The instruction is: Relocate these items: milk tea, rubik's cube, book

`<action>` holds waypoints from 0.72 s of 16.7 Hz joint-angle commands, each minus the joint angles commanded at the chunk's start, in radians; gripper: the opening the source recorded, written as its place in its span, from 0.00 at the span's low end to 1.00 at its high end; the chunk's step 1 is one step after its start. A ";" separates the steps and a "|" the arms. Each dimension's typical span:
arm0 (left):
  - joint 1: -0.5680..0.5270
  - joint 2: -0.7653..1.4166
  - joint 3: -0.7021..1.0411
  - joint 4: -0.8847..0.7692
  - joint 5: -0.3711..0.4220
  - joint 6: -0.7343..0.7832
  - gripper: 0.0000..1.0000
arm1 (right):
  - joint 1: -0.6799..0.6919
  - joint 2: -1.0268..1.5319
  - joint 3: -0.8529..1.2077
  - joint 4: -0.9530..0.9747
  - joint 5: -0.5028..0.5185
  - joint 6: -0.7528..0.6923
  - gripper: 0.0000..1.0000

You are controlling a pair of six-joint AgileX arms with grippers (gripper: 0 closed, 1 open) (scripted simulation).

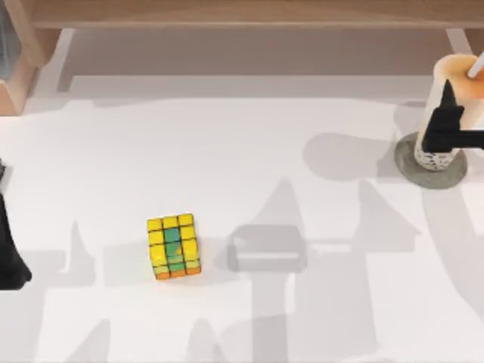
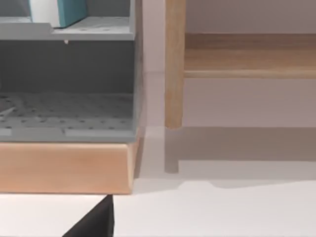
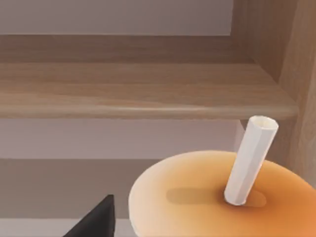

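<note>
The milk tea [image 1: 456,83], a tall cup with an orange top and a white straw [image 3: 249,163], stands on a flat grey disc [image 1: 408,168] at the table's far right. My right gripper [image 1: 448,121] is open at the cup, with one dark finger [image 1: 446,113] against its near side; the cup's lid [image 3: 197,197] sits close under the right wrist camera. The rubik's cube [image 1: 174,246], mostly yellow with green middle squares, lies on the table left of centre, far from both grippers. My left arm [image 1: 11,253] is parked at the left edge. The book is out of view.
A wooden shelf [image 1: 242,15] runs along the back of the table, with a wooden post [image 2: 174,64]. At the back left stands a grey perforated rack [image 2: 69,113] on a wooden base [image 2: 64,168], with a teal and white object [image 2: 59,12] on top.
</note>
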 joint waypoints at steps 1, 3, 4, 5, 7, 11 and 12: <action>0.000 0.000 0.000 0.000 0.000 0.000 1.00 | 0.000 0.000 0.000 0.000 0.000 0.000 1.00; 0.000 0.000 0.000 0.000 0.000 0.000 1.00 | -0.005 0.002 0.004 0.002 0.000 0.000 1.00; 0.000 0.000 0.000 0.000 0.000 0.000 1.00 | -0.006 -0.007 0.003 -0.006 -0.003 0.000 1.00; 0.000 0.000 0.000 0.000 0.000 0.000 1.00 | -0.009 -0.026 -0.002 -0.022 -0.006 0.000 1.00; 0.000 0.000 0.000 0.000 0.000 0.000 1.00 | -0.020 -0.092 -0.018 -0.075 -0.019 0.000 1.00; 0.000 0.000 0.000 0.000 0.000 0.000 1.00 | -0.059 -0.341 -0.079 -0.254 -0.058 -0.004 1.00; 0.000 0.000 0.000 0.000 0.000 0.000 1.00 | -0.071 -0.427 -0.100 -0.313 -0.071 -0.005 1.00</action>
